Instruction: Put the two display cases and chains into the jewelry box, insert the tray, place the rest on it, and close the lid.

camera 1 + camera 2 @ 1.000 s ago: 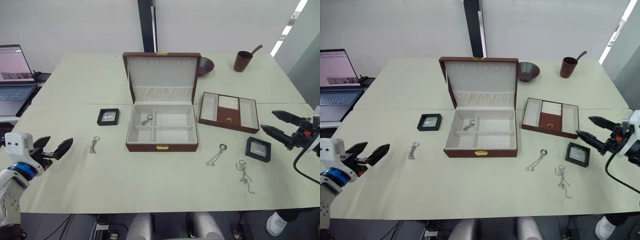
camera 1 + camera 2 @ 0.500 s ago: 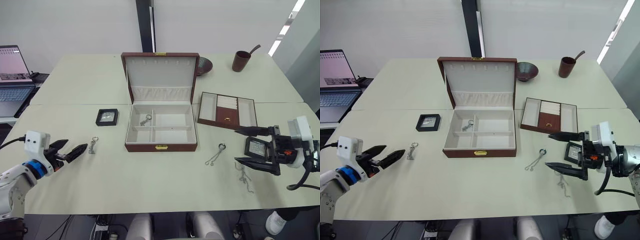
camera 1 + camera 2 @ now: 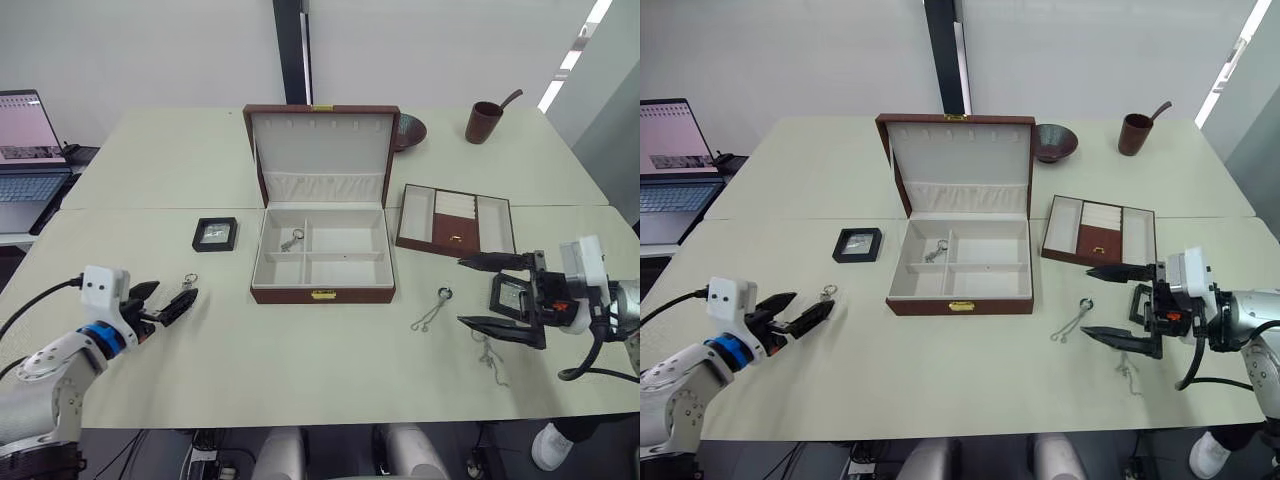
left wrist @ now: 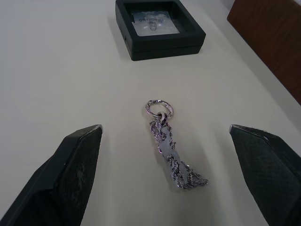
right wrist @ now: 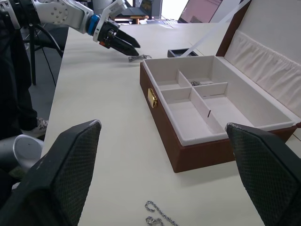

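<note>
Display case partly hidden behind right end effector

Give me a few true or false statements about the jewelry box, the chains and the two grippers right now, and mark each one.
1. The jewelry box has its lid up. True.
2. One chain already lies in a compartment of the box. True.
3. The left gripper is shut on the chain near it. False: its jaws stand open on either side of that chain, which lies on the table.
4. The tray sits inside the box. False: it rests on the table, to the robot's right of the box.
5. The right gripper is open near a black display case. True.
</note>
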Motion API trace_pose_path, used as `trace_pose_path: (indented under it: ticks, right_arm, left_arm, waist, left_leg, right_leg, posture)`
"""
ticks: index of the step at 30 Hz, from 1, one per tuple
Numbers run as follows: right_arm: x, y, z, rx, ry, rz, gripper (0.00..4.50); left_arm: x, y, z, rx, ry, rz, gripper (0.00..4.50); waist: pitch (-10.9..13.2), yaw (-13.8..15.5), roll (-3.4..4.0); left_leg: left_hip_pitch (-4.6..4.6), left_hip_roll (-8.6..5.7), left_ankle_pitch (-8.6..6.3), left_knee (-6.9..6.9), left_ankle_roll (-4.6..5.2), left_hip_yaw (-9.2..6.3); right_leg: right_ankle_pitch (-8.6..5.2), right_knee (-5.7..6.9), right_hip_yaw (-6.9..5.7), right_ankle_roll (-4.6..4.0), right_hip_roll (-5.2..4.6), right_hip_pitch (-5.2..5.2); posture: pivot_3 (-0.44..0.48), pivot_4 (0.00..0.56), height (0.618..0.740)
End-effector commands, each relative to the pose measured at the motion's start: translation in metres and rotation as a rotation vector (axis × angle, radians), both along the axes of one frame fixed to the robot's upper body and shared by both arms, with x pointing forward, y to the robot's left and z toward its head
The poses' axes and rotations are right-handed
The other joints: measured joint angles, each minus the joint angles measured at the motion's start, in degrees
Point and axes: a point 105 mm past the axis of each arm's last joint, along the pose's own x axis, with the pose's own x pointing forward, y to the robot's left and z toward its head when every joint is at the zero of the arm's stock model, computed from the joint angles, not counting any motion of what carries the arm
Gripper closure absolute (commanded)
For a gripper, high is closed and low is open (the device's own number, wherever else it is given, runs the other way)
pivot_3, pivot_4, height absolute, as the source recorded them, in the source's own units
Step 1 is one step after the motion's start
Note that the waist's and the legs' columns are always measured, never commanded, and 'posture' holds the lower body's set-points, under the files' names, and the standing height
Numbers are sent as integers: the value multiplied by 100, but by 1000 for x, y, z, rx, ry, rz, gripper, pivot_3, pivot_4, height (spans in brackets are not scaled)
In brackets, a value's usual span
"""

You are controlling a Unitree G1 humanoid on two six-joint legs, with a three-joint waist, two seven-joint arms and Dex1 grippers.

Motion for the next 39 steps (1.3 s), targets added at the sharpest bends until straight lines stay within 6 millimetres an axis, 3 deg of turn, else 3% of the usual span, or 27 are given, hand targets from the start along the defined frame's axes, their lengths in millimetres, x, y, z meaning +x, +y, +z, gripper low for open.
trace_pose_path:
  ticks: [1,13,16,28,29,34,39]
  right_arm:
    - [-1,4,8,8,-43,19,0]
    - [1,2,6,4,-38,3,0]
    - [1,1,7,9,-32,0,0]
    - [2,0,4,7,-22,-5,0]
    - [2,0,4,7,-21,-5,0]
    - [3,-1,4,9,-17,-11,0]
    - [5,-4,5,10,-21,-26,0]
  left_arm:
    - [3,0,5,38,-30,10,13]
    - [-3,2,-20,131,37,-18,13]
    - [-4,3,-25,142,50,-23,609]
    - [-4,8,-31,148,53,-26,4287]
    - [-3,8,-31,146,51,-25,4455]
    - [-1,8,-27,129,23,-30,4455]
    - [3,-1,-5,105,-55,-73,4455]
  waist:
    - [0,0,0]
    - [0,1,1]
    - [-2,1,4]
    - [-9,-2,15]
    - [-10,-2,17]
    - [-13,-2,22]
    - [-13,0,22]
  left_leg:
    - [0,-1,0,0,0,0]
    - [3,-2,0,0,0,1]
    - [3,-2,0,0,0,1]
    - [8,-2,0,0,0,3]
    - [9,-2,0,-1,0,3]
    - [10,-3,0,-1,0,4]
    - [8,-2,0,0,0,3]
  right_leg:
    - [0,0,0,0,0,0]
    - [0,1,1,0,0,1]
    - [0,0,1,0,0,1]
    - [0,1,2,0,0,5]
    - [0,1,2,0,0,5]
    - [0,2,2,0,1,6]
    - [0,1,2,0,1,6]
  posture:
    - [0,150,740]
    - [0,150,740]
    - [0,150,740]
    - [0,150,740]
    - [0,150,740]
    - [0,150,740]
    - [0,150,740]
